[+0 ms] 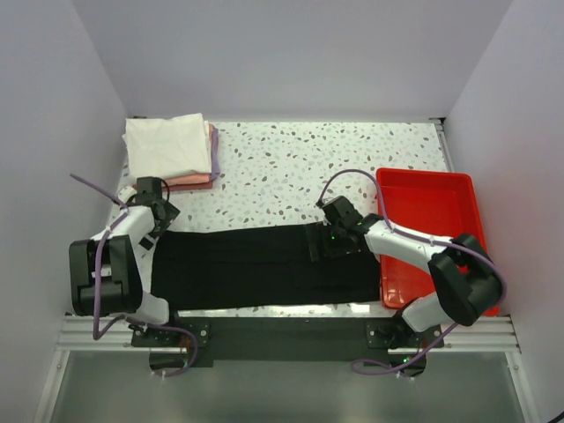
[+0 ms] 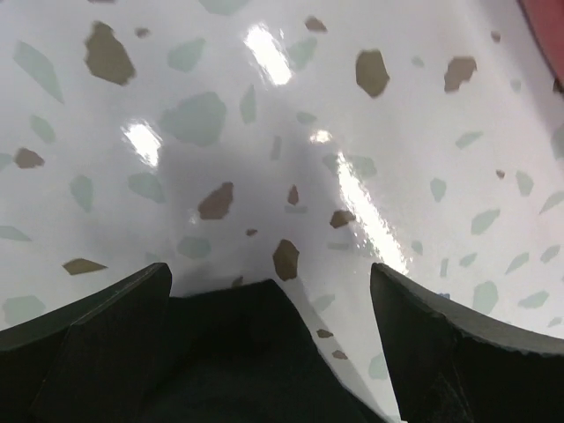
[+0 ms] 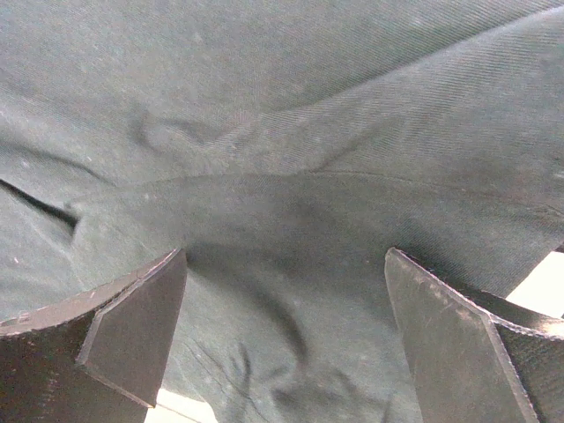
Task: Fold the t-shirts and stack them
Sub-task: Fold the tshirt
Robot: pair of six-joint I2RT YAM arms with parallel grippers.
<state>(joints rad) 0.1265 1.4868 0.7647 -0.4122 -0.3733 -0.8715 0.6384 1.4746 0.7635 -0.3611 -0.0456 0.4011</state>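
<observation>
A black t-shirt [image 1: 256, 267] lies folded into a long band across the near part of the table. My left gripper [image 1: 155, 204] stands open at the band's far left corner; in its wrist view a point of black cloth [image 2: 238, 352] lies between the wide-apart fingers. My right gripper [image 1: 332, 231] is open over the band's right part, low above wrinkled black cloth [image 3: 291, 264] with nothing pinched. A stack of folded t-shirts [image 1: 167, 147], white on top with pink and lavender edges below, sits at the far left corner.
A red plastic tray [image 1: 438, 211] stands at the right side of the speckled table [image 1: 300, 167]. White walls close in the table on three sides. A metal rail runs along the near edge by the arm bases.
</observation>
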